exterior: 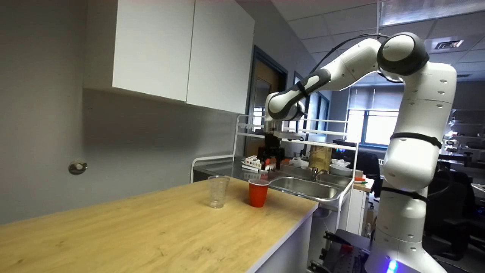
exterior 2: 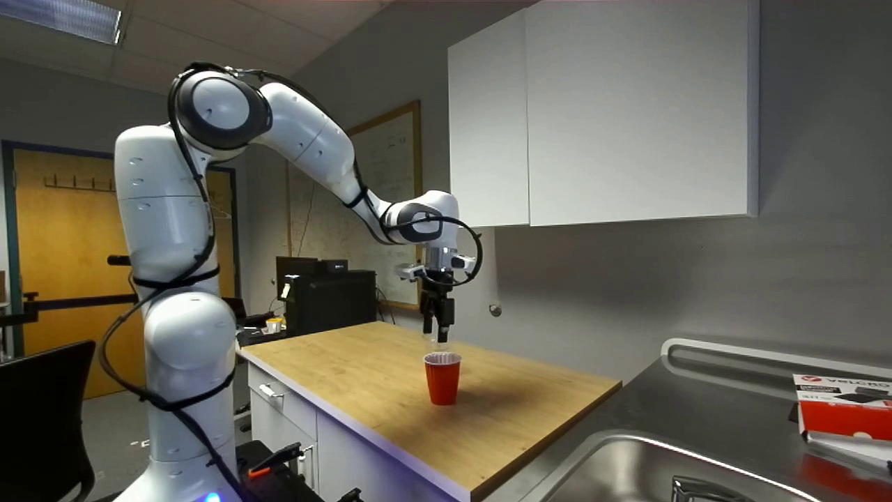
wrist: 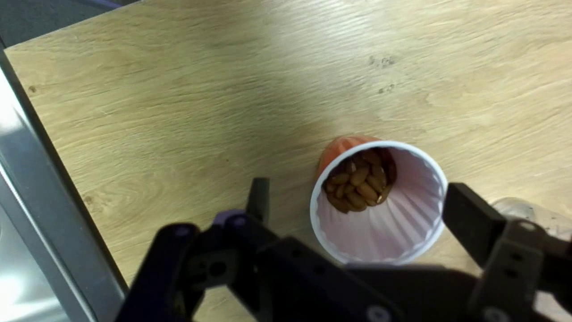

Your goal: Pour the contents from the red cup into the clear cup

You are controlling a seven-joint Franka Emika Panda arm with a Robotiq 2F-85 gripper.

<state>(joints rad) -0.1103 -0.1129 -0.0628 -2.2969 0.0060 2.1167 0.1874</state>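
The red cup point(exterior: 258, 194) stands upright on the wooden counter; it also shows in an exterior view point(exterior 2: 442, 380). In the wrist view the red cup point(wrist: 342, 146) shows its white rim and brown nuts point(wrist: 359, 183) at its bottom. The clear cup point(exterior: 218, 192) stands upright beside it and looks empty. It is mostly hidden behind the red cup in an exterior view point(exterior 2: 433, 345) and partly behind a finger in the wrist view point(wrist: 532, 214). My gripper point(exterior 2: 435, 335) is open, pointing down above the red cup, holding nothing. In the wrist view its fingers point(wrist: 357, 191) appear either side of the rim.
The wooden counter point(exterior: 151, 227) meets a metal sink point(exterior: 307, 185) at its end. A white wall cabinet point(exterior 2: 627, 118) hangs above the counter. A white rack frame point(exterior: 212, 158) stands around the sink. A red and white box point(exterior 2: 843, 411) lies past the sink.
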